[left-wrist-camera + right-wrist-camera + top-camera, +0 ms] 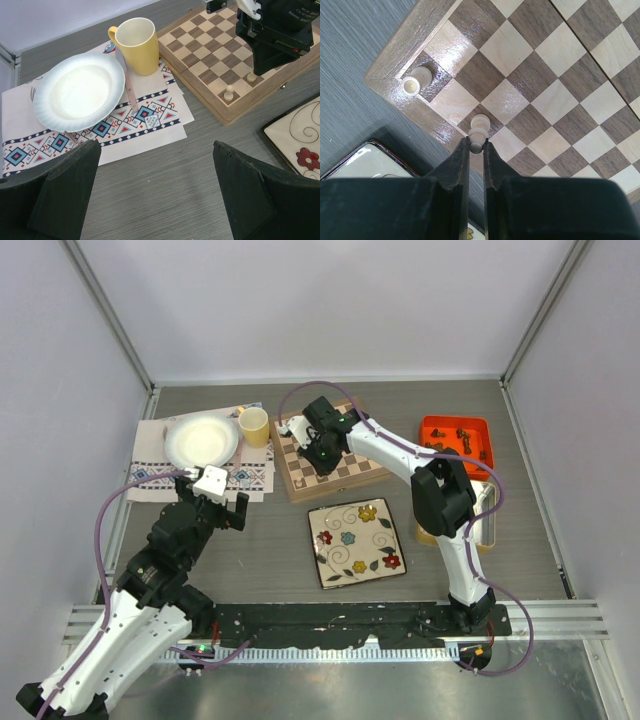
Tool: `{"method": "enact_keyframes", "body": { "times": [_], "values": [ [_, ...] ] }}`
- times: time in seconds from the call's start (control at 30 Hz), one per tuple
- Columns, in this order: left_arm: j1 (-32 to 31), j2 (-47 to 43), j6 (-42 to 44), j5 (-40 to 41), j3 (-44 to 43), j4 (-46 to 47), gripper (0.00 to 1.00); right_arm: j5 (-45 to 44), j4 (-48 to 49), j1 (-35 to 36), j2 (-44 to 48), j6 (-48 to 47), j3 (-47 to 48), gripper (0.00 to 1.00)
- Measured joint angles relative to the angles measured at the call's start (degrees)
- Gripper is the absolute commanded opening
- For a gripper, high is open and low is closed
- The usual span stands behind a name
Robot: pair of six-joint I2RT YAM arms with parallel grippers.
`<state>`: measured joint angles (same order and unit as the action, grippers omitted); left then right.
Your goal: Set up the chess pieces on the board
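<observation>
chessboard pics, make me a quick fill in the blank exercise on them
The right fingers are ____ on a pale piece.
A second pale piece stands on the board's ____ square.
The left fingers stand ____.
The yellow mug stands beside the white ____.
Missing: shut; corner; open; plate.

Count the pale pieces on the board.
2: one pale piece on a corner square of the board, another in the right gripper along that edge. The arm may hide more.

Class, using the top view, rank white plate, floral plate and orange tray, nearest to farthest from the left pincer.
1. White plate, just beyond the left pincer.
2. Floral plate, to its right, mid-table.
3. Orange tray, far right side.
</observation>
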<state>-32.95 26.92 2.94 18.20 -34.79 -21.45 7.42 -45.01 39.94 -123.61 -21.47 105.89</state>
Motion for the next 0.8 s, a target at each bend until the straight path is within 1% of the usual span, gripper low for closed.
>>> {"method": "enact_keyframes", "body": {
  "times": [0.8],
  "values": [
    [0.09, 0.0, 0.0, 0.0, 0.0, 0.02, 1.0, 0.26, -0.31, -0.04, 0.02, 0.42, -0.09, 0.31]
  ]
}}
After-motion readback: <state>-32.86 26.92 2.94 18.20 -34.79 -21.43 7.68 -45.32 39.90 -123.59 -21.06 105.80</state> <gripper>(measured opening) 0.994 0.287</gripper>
